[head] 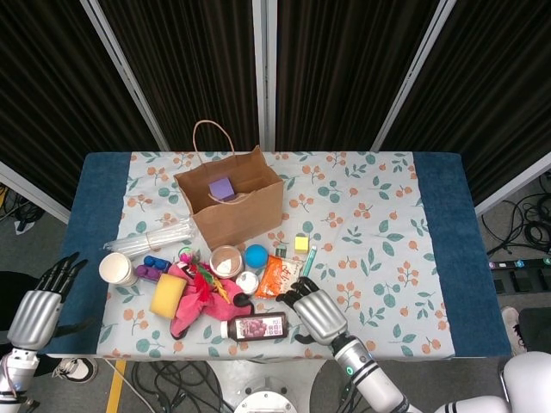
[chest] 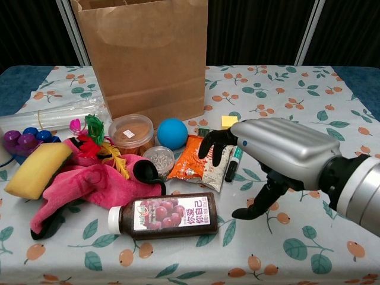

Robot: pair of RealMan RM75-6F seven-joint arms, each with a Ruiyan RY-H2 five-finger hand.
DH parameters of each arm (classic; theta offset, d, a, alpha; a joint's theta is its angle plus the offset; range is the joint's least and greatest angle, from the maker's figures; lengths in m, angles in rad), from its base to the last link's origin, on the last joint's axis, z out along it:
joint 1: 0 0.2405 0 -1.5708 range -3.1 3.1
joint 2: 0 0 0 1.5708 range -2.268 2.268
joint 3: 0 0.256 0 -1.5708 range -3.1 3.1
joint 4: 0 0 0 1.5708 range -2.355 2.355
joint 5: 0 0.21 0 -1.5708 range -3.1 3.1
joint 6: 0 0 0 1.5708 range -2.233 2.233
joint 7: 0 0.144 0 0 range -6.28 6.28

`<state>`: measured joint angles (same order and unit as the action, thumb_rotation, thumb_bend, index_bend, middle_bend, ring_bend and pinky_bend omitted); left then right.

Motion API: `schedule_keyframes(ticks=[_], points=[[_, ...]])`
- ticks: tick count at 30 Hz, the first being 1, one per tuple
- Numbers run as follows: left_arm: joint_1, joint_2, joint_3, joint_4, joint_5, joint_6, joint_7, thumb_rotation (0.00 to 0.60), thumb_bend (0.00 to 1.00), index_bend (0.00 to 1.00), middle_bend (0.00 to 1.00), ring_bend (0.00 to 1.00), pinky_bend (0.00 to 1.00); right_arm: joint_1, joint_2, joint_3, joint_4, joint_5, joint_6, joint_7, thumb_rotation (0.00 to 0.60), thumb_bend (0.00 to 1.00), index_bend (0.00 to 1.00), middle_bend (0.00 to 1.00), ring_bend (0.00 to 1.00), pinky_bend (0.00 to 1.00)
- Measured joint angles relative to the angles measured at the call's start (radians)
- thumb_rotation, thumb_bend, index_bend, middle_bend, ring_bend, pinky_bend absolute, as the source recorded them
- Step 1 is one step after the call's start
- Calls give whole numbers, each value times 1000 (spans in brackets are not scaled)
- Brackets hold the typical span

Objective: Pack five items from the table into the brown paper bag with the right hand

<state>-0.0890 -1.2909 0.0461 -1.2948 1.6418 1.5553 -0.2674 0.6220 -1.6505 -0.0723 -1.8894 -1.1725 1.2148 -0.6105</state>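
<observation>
Brown paper bag [head: 231,206] upright at counter [head: 379,215] rear, one purple block [head: 221,188] inside; four items likely left. Right hand [chest: 279,155] hovers, fingers [chest: 215,142] spread, empty, over orange snack packet [chest: 195,157] lying flat beside green marker [chest: 236,155], marker's long axis front-to-back

The tall brown paper bag [head: 231,205] with looped handles is standing upright and open at the back of the floral tabletop [head: 379,215], a small purple block [head: 221,188] sitting inside it. Just in front, the flat orange snack packet [chest: 199,160] is lying beside the round blue ball [chest: 172,133], and the dark rectangular juice bottle [chest: 165,215] is lying on its side near the front edge.
</observation>
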Motion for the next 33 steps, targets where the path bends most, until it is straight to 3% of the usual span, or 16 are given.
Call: schedule_keyframes(ticks=[8, 33], points=[[3, -2, 3, 8, 2, 1, -7, 600, 49, 111, 99, 62, 160, -14, -64, 34, 50, 5, -47, 43, 600, 0, 275, 320, 179, 118], [9, -10, -1, 28, -14, -4, -21, 600, 50, 111, 100, 62, 159, 2, -220, 96, 166, 136, -133, -28, 600, 0, 280, 309, 172, 109]])
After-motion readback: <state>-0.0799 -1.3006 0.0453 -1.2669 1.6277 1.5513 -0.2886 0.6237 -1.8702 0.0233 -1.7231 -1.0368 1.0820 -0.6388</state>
